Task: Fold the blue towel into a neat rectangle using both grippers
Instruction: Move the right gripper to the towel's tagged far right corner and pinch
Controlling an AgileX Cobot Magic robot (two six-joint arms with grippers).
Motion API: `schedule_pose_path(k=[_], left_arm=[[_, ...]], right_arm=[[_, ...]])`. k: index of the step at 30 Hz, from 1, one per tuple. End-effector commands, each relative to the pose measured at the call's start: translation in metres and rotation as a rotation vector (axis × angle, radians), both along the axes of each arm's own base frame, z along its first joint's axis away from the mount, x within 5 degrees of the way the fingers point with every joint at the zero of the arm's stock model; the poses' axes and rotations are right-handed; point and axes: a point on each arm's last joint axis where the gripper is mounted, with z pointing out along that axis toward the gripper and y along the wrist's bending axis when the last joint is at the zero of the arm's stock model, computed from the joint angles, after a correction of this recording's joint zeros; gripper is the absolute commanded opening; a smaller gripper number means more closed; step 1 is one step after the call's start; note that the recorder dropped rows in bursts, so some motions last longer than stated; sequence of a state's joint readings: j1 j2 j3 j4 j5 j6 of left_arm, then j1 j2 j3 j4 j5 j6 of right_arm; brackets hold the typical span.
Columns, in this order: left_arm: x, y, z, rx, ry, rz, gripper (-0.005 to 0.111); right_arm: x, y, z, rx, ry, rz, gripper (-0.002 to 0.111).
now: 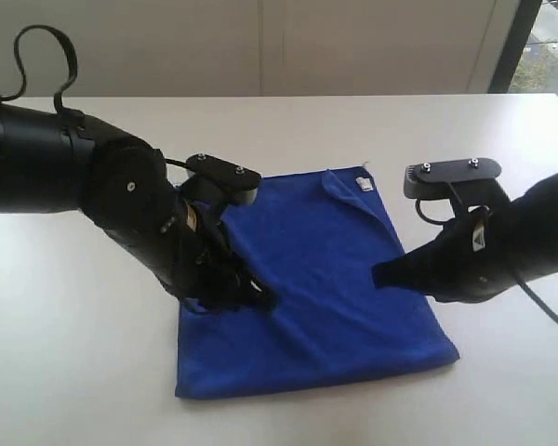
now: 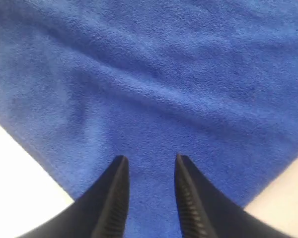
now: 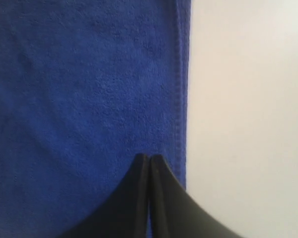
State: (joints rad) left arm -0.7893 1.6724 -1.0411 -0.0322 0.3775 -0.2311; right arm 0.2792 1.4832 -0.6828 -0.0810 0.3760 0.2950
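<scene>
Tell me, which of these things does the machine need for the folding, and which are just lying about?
Part of the job:
deep blue fleecy rectangular towel
left black gripper, fingers apart over the cloth
right black gripper, fingers closed by the towel's stitched edge

Just there:
plain white table under it all
window in the background

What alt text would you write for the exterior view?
A blue towel lies flat on a white table, one far corner folded over. The left gripper is at its left side, the right gripper at its right edge.
</scene>
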Motion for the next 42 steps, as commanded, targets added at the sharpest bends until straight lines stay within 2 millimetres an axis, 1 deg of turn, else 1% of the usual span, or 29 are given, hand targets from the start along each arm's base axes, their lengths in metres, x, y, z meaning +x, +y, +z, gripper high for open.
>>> schedule_pose_path(k=[1, 5, 8, 10, 13, 17, 19, 21, 23, 24, 27, 29, 32, 36, 38, 42], left_arm=[[0.014, 0.016, 0.002, 0.013, -0.022, 0.098, 0.034], [0.036, 0.041, 0.002, -0.001, -0.028, 0.215, 0.026], [0.045, 0.054, 0.002, 0.003, -0.022, 0.264, 0.021], [0.047, 0.059, 0.002, 0.008, -0.02, 0.274, 0.021], [0.049, 0.059, 0.002, -0.001, -0.03, 0.277, 0.021], [0.053, 0.055, 0.005, -0.07, -0.06, 0.303, 0.022], [0.055, 0.053, 0.007, -0.093, -0.088, 0.305, 0.023], [0.058, 0.051, 0.008, -0.119, -0.119, 0.308, 0.026], [0.061, 0.05, 0.007, -0.138, -0.142, 0.312, 0.028], [0.063, 0.049, 0.005, -0.142, -0.147, 0.313, 0.03], [0.066, 0.046, -0.009, -0.131, -0.12, 0.323, 0.032], [0.067, 0.044, -0.02, -0.116, -0.089, 0.33, 0.032], [0.068, 0.042, -0.03, -0.11, -0.061, 0.34, 0.032], [0.066, 0.036, -0.035, -0.112, -0.058, 0.329, 0.032], [0.066, 0.035, -0.035, -0.11, -0.059, 0.321, 0.032], [0.065, 0.035, -0.035, -0.108, -0.058, 0.319, 0.032]], right_arm=[[0.012, 0.003, 0.011, -0.014, -0.03, 0.029, 0.0], [0.031, 0.007, 0.019, -0.019, -0.061, 0.038, 0.0], [0.049, 0.012, 0.019, -0.039, -0.067, 0.053, 0.0], [0.063, 0.014, 0.018, -0.057, -0.074, 0.064, 0.0], [0.09, 0.015, 0.017, -0.061, -0.09, 0.051, 0.0], [0.127, 0.012, 0.013, -0.06, -0.113, 0.021, 0.001], [0.142, 0.012, 0.008, -0.07, -0.12, 0.032, 0.006], [0.156, 0.015, 0.003, -0.075, -0.129, 0.043, 0.013], [0.166, 0.017, 0.0, -0.083, -0.135, 0.06, 0.02], [0.171, 0.019, -0.005, -0.087, -0.132, 0.072, 0.024], [0.183, 0.022, -0.014, -0.094, -0.121, 0.076, 0.03], [0.189, 0.023, -0.02, -0.097, -0.101, 0.079, 0.032], [0.194, 0.029, -0.025, -0.061, -0.079, 0.106, 0.034], [0.198, 0.039, -0.025, 0.029, -0.068, 0.138, 0.038], [0.202, 0.041, -0.027, 0.04, -0.072, 0.145, 0.04], [0.208, 0.042, -0.038, 0.038, -0.068, 0.143, 0.041]])
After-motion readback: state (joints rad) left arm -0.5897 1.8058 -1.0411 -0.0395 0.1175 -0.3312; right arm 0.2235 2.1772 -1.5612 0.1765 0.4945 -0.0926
